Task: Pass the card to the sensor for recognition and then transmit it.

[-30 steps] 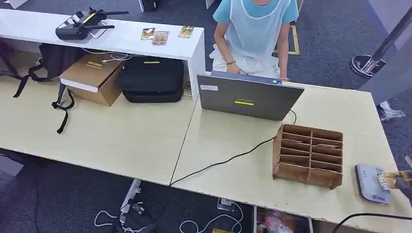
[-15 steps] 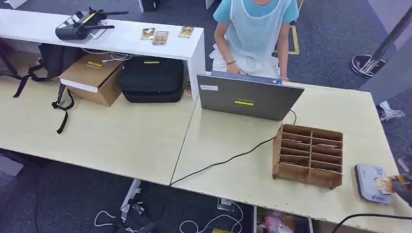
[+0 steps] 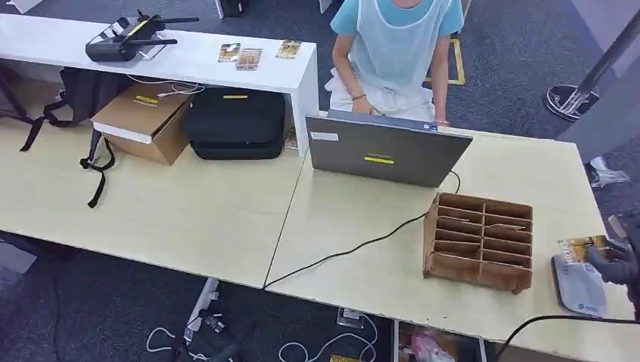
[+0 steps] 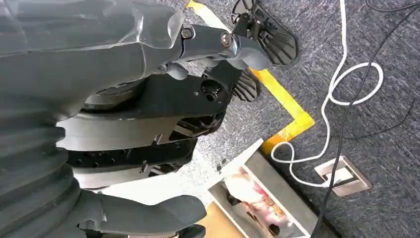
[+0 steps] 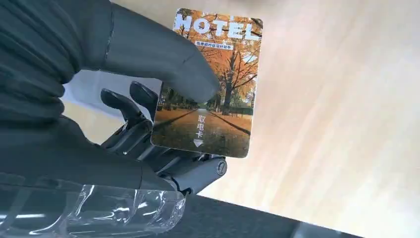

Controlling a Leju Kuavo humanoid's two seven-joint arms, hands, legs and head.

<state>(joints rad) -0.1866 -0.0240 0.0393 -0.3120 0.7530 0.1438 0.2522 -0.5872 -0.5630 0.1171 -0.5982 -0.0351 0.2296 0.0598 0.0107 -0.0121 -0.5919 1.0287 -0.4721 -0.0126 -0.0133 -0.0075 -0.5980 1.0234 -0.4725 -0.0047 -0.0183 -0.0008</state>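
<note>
Pinching the hotel card between thumb and fingers, the right hand hovers beside the grey sensor; left hand's grip unclear.

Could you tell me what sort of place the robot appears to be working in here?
Probably an office or lab mocked up as a hotel front desk: a card printed HOTEL, a grey card sensor and a slotted wooden rack on desks, and a person at a laptop.
</note>
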